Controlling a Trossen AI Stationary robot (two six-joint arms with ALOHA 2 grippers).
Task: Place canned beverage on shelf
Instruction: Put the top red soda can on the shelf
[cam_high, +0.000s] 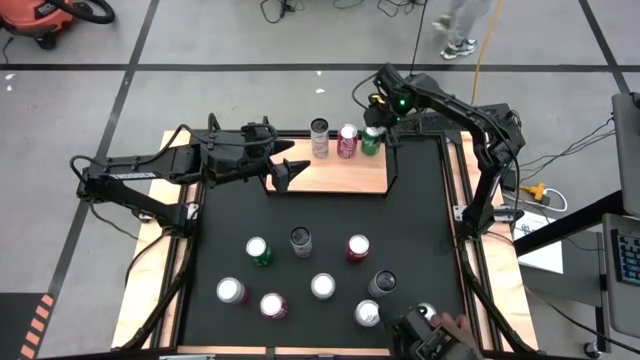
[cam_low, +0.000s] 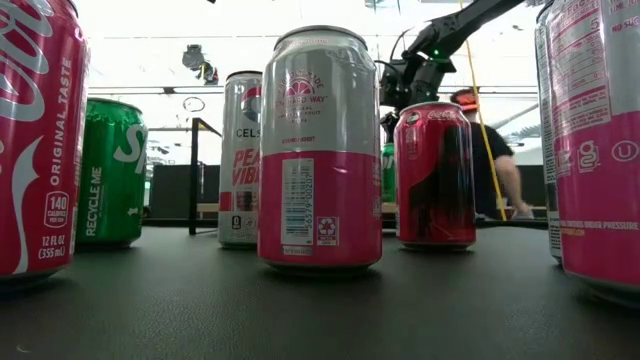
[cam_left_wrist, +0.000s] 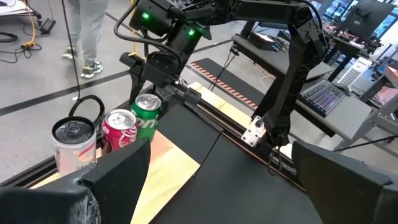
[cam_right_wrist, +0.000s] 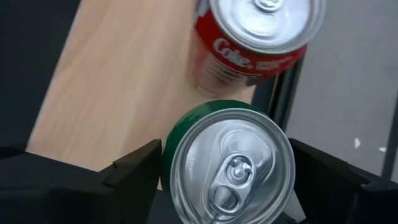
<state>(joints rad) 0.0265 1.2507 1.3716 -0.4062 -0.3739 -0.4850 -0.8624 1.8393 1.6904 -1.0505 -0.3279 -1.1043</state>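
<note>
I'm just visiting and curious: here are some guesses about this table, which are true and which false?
1. Three cans stand on the shelf. True.
2. The right gripper is at the green can, fingers on either side. True.
3. The left gripper holds a can. False: it is open and empty, over the shelf's left part.
4. The red Coke can lies on its side. False: it stands upright beside the green can.

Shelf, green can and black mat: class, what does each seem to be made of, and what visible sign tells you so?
Shelf: light wood, matt, faint grain showing in the right wrist view.
Green can: metal, probably aluminium; shiny silver lid with a pull tab, green printed side.
Black mat: dull and dark, perhaps rubber or foam; the look leaves it open.
</note>
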